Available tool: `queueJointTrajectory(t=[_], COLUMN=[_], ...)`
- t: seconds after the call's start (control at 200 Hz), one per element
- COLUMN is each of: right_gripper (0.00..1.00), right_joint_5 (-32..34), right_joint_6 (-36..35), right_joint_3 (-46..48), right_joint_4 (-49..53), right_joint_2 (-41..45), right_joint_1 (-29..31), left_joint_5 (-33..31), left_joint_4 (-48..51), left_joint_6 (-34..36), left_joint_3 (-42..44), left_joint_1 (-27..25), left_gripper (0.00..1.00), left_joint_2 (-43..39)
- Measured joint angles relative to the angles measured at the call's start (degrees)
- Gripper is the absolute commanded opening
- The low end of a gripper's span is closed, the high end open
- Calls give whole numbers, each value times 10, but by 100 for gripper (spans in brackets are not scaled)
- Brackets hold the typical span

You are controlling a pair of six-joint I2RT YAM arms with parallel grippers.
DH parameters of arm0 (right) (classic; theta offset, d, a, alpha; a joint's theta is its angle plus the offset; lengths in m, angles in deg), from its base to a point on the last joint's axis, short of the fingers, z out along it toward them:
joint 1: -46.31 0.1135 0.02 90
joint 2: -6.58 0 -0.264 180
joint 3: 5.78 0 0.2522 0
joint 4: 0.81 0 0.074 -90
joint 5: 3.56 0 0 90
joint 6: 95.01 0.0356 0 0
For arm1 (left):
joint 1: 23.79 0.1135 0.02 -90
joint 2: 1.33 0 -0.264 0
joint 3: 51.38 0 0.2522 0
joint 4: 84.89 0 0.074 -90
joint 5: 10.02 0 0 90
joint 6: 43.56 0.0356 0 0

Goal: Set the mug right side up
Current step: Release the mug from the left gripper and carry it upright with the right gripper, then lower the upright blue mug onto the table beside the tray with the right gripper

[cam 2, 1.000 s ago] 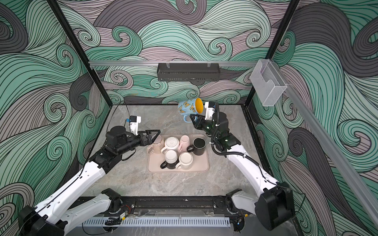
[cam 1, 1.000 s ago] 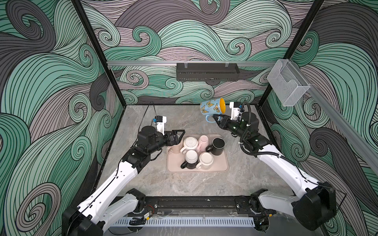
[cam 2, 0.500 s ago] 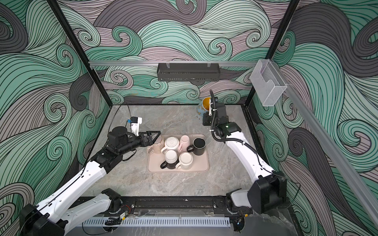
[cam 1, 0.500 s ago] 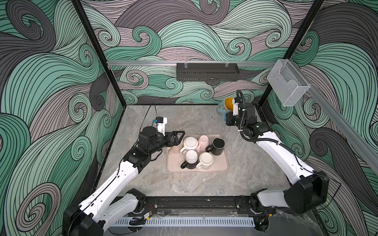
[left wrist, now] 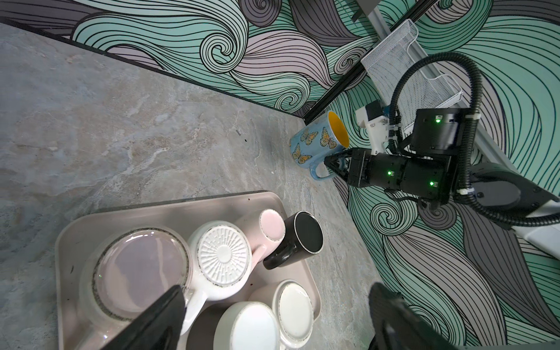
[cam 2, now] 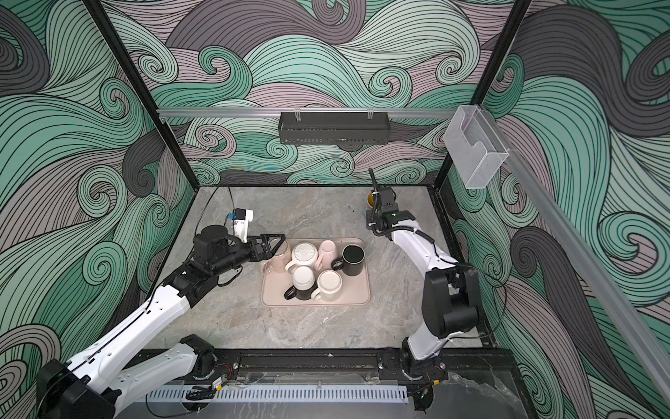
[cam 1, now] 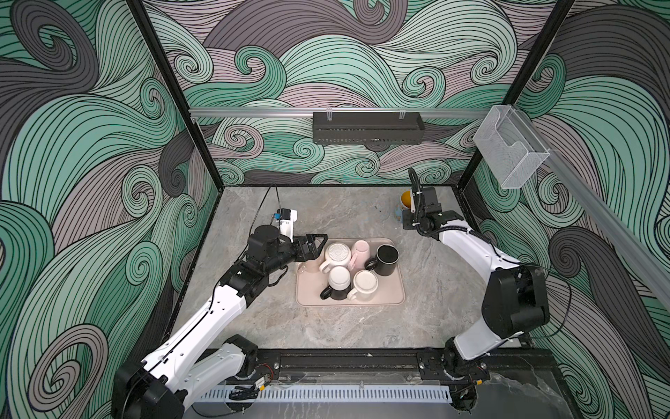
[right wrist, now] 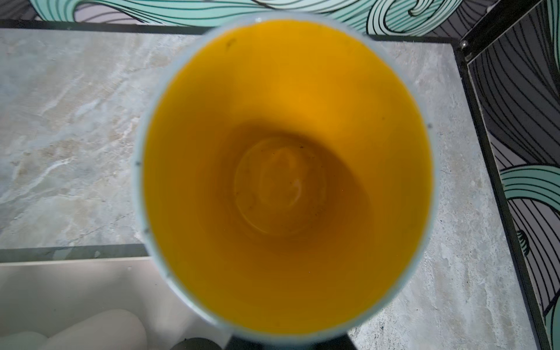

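The mug (cam 1: 405, 199) (cam 2: 370, 198) is blue with butterflies and a yellow inside. It is mouth up at the table's back right corner. In the left wrist view my right gripper (left wrist: 329, 164) is shut on the mug's (left wrist: 318, 142) blue handle. The right wrist view looks straight down into the mug (right wrist: 285, 169), which hides the jaws. Whether its base touches the table I cannot tell. My left gripper (cam 1: 314, 247) (cam 2: 273, 245) (left wrist: 272, 321) is open, over the left end of the tray (cam 1: 397, 290) above an upturned clear glass mug (left wrist: 139, 266).
The beige tray (left wrist: 69, 236) holds several mugs: a white ribbed-base one (cam 1: 337, 252), a pink one (cam 1: 361, 248), an upright black one (cam 1: 386, 258), and others upturned. A black basket (cam 1: 366, 127) hangs on the back wall. A clear bin (cam 1: 507, 148) sits on the right rail.
My right arm swung the mug from above the tray's back edge to the back right corner, turning it from on its side to mouth up and lowering it. The left arm barely moved.
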Motion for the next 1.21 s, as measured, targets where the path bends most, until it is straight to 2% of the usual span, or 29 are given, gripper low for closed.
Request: queueJointTrajectory(t=[0.485,1.206], right_gripper=[0,0], right_joint_5=[-23,-43], right_joint_6=[1,-1], right_joint_3=[0,0], right_joint_4=[-22,-21], right_joint_2=[-66,-86], right_joint_1=[-30,-31], left_joint_5=[-1,-1], left_joint_4=[-1,-1], left_joint_6=[1,1], left_joint_3=[0,0], left_joint_1=[0,0], left_gripper=[95,95], left_joint_2=[24,35])
